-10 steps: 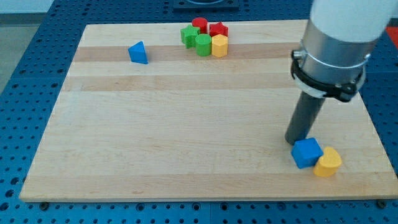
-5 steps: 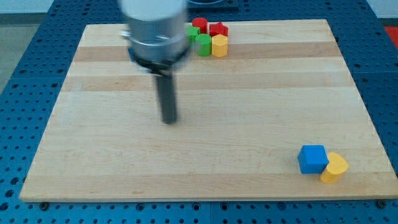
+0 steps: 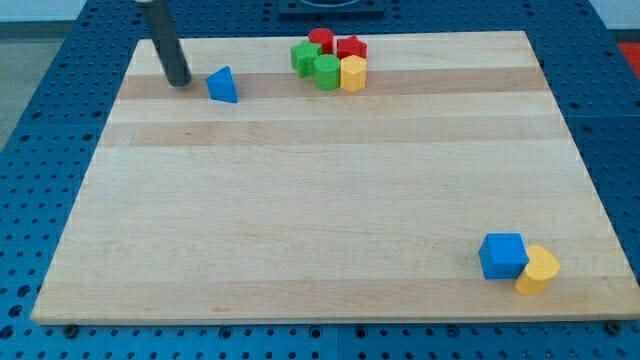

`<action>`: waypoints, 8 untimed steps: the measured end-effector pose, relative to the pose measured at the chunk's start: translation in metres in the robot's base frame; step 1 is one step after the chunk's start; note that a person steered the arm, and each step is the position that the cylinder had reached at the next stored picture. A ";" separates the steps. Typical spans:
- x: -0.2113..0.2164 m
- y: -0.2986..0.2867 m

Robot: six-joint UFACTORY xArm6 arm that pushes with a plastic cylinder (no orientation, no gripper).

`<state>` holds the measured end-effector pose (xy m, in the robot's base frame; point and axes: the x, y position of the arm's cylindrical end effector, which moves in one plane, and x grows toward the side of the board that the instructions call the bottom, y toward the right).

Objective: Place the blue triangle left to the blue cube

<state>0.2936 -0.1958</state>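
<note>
The blue triangle (image 3: 223,85) lies near the board's top left. My tip (image 3: 179,82) stands just to the triangle's left, a small gap away, not touching it. The blue cube (image 3: 502,256) sits near the board's bottom right corner, with a yellow block (image 3: 538,270) touching its lower right side.
A cluster of blocks sits at the board's top centre: two red blocks (image 3: 321,40) (image 3: 351,47), two green blocks (image 3: 305,56) (image 3: 327,72) and a yellow block (image 3: 353,73). The wooden board (image 3: 320,180) lies on a blue perforated table.
My tip has swept from beside the blue cube at the bottom right, across the board, to the top left beside the blue triangle. The blue cube and yellow block shifted slightly.
</note>
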 end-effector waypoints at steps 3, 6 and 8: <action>-0.011 0.025; 0.055 0.107; 0.043 0.089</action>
<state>0.3371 -0.1072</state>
